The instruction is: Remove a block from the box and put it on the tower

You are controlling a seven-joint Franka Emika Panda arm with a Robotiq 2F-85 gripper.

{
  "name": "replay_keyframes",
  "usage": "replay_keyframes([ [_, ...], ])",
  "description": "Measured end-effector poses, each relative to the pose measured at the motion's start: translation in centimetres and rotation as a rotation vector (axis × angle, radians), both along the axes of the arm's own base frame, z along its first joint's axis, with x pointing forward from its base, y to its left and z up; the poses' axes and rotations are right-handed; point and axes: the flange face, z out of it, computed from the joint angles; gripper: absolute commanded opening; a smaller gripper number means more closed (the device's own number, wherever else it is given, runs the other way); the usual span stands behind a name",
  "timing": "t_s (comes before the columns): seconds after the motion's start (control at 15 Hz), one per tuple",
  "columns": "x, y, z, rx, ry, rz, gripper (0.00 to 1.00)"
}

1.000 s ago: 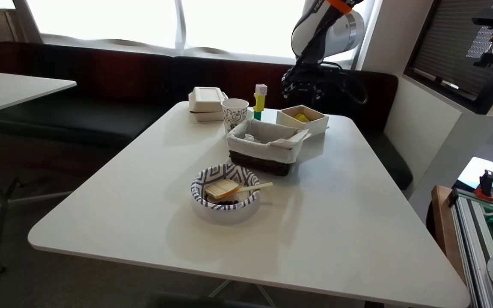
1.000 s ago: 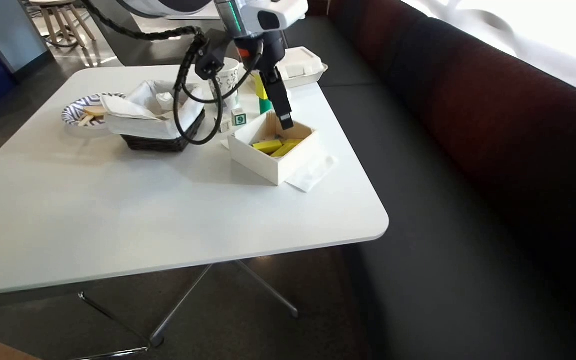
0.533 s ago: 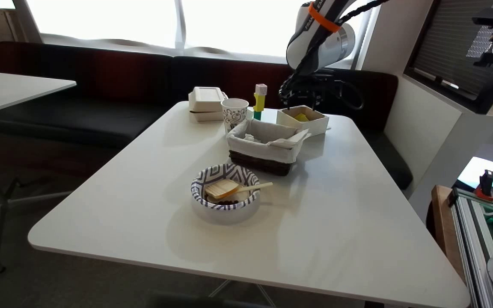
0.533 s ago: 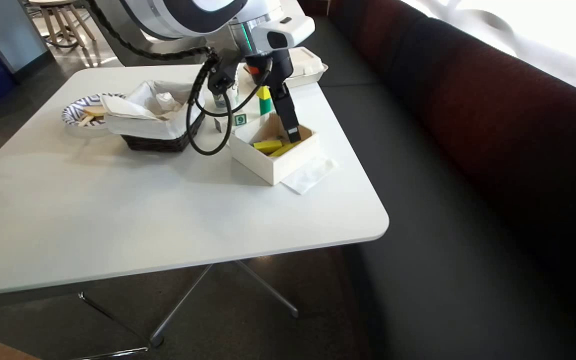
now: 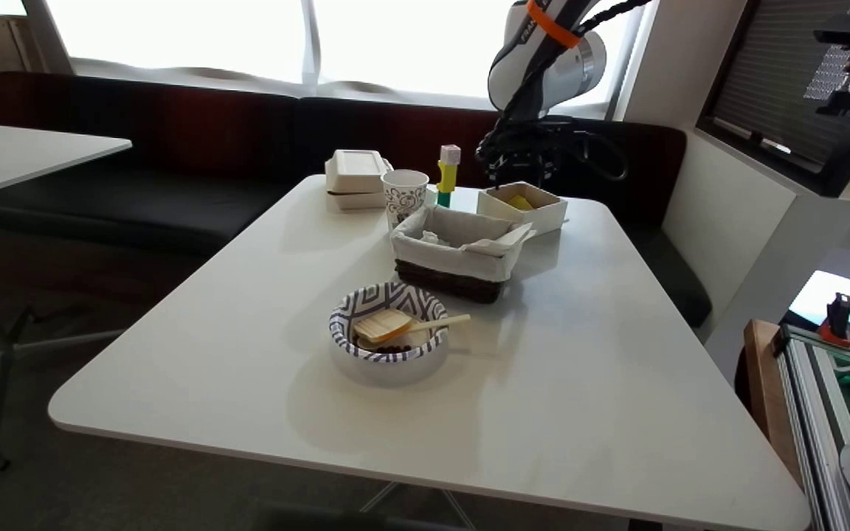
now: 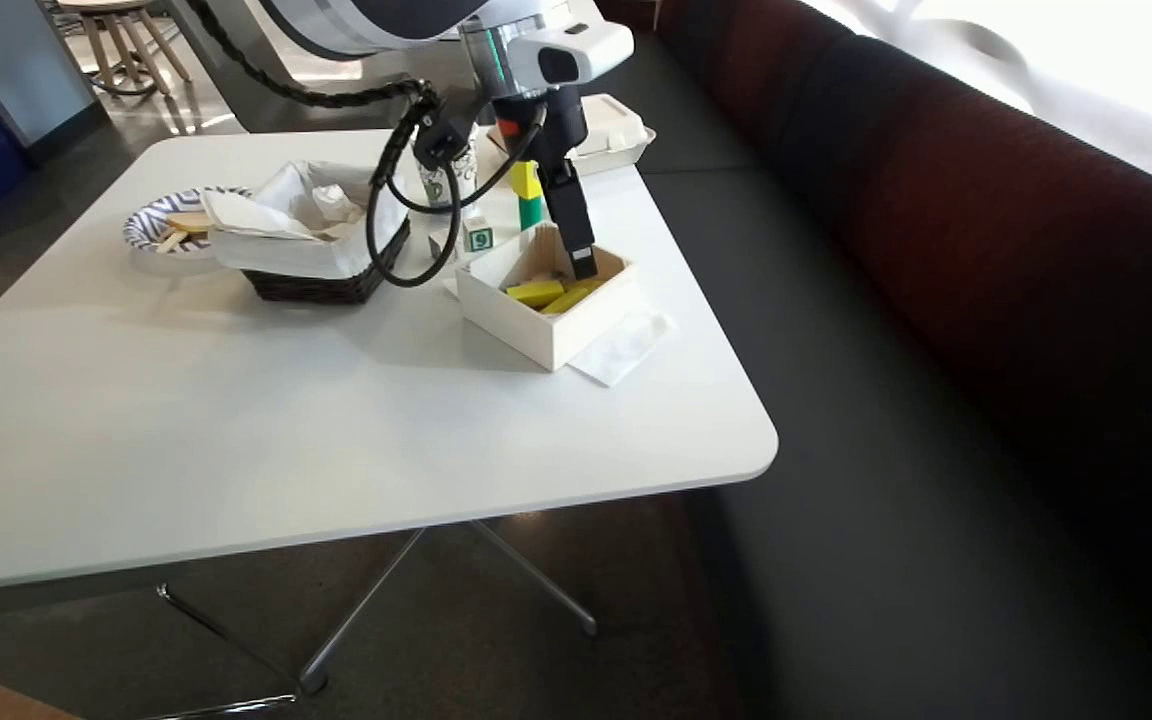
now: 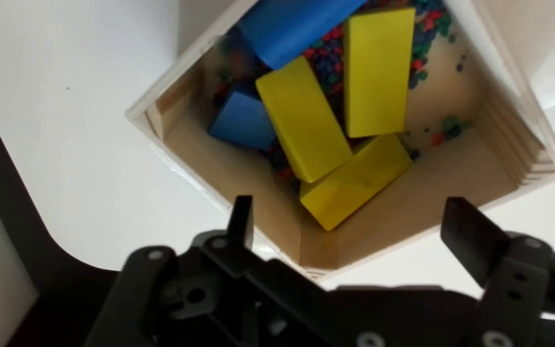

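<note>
Hovers with wide-jawed, empty gripper [image 7: 348,209] over the box [image 7: 475,168], at wrist-view 6 o'clock. Lowered straight, could jam on edges at 8 and 4. Pinching the low block [image 7: 357,185], might tip its 11 o'clock neighbour [image 7: 306,120]. Releasing off-centre, could topple the tower [image 5: 446,177], 10 o'clock from the box in an exterior view.

I note glaring windows [image 5: 189,37] behind a dark red-and-black bench [image 5: 174,133], pale wall [image 5: 687,66] beside them, dark floor [image 6: 476,640], glossy white table [image 5: 617,354], a second white table [image 5: 26,151] apart.

Pale wooden box [image 6: 506,320], yellow and blue blocks [image 7: 304,119] inside, near an upright green, yellow and pink tower [image 5: 448,175]
</note>
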Motion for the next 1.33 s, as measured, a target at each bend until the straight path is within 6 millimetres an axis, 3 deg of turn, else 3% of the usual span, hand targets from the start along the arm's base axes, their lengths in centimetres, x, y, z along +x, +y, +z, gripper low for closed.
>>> replay_keyframes([
  [0.53,-0.4,-0.2,1.9,0.034,-0.013,-0.026,1.00],
  [1.33,-0.7,0.4,-0.3,0.076,0.053,-0.030,1.00],
])
